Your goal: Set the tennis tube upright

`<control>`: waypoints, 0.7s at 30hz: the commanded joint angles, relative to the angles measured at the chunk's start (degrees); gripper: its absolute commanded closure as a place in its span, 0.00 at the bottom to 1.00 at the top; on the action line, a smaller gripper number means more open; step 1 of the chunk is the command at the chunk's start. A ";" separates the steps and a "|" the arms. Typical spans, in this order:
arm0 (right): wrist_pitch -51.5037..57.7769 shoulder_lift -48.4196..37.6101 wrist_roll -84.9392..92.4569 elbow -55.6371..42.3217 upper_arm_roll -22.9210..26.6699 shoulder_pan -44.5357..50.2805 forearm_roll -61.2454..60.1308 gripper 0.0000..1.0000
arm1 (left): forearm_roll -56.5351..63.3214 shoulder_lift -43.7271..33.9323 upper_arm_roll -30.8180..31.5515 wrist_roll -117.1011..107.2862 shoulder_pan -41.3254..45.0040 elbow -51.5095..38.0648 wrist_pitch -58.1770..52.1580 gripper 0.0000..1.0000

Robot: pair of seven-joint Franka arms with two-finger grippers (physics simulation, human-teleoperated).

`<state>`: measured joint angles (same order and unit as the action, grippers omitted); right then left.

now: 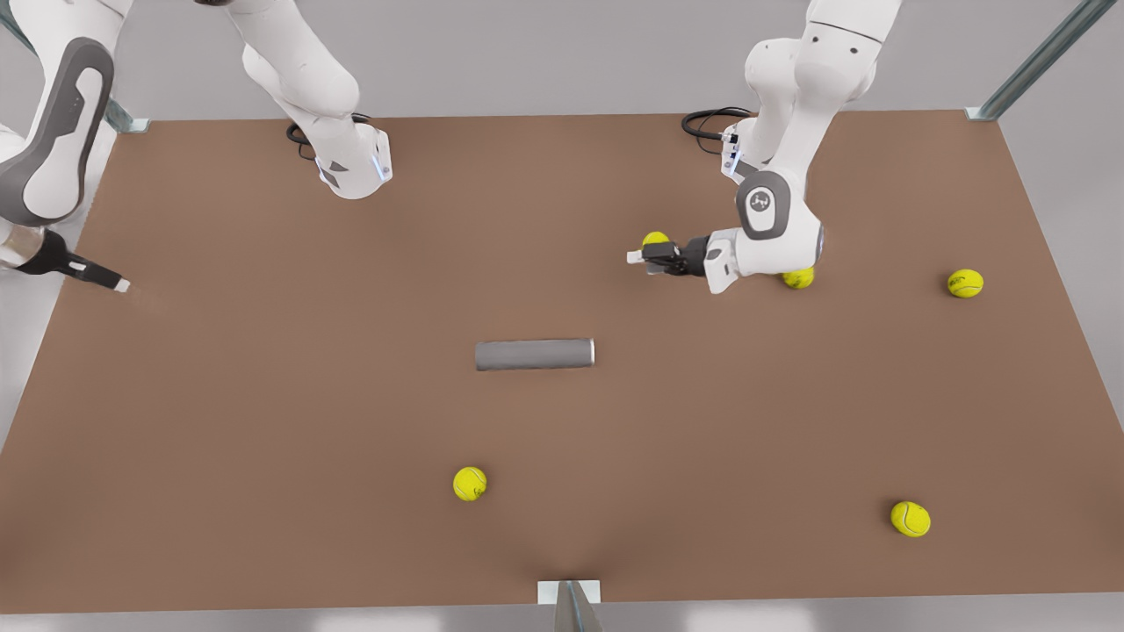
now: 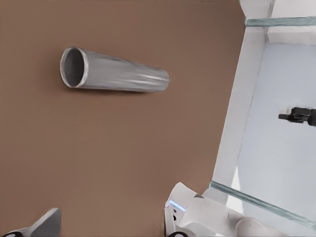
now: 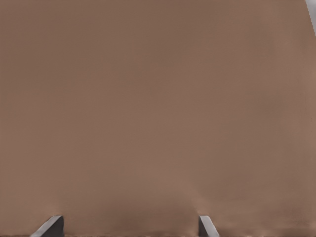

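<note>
Front view, from its left: the right gripper (image 1: 119, 283) hangs over the table's (image 1: 263, 395) edge, far from everything else. In the right wrist view its two fingertips (image 3: 50, 227) stand wide apart above bare brown tabletop, so the right gripper (image 3: 128, 228) is spread.

Near the middle of the table the tennis tube (image 1: 534, 354) lies flat on its side, with its silvery rim toward the front view's right. A yellow ball (image 1: 470, 484) rests nearer the camera.

The left gripper (image 1: 643, 261) hovers beyond the tube's rim end, apart from it and pointing toward the front view's left. The left wrist view looks into the open end of the tube (image 2: 113, 76). One fingertip (image 2: 47, 224) sits far out at the corner, so this claw looks spread too.

Four more balls (image 1: 965, 283) lie scattered on that side.
</note>
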<state>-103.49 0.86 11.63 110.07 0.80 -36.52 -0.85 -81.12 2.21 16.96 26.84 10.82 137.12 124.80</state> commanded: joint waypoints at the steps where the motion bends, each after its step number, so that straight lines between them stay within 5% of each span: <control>1: 0.04 0.02 -0.03 -0.03 -0.01 35.55 -0.03 0.00 | -13.27 0.78 0.00 0.14 -6.34 -0.62 0.71 0.01; 10: -0.83 7.75 -4.69 -15.76 -0.80 38.37 0.06 0.00 | -12.66 18.80 -0.17 13.94 -7.92 -13.54 3.08 0.01; 21: 2.59 9.25 -3.72 -17.69 -1.68 38.54 0.85 0.00 | -13.27 28.55 0.09 15.35 -3.17 -21.10 3.79 0.01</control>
<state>-100.82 10.11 7.91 92.37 -0.87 1.70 0.00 -94.32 31.20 17.05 42.19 7.64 115.50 128.60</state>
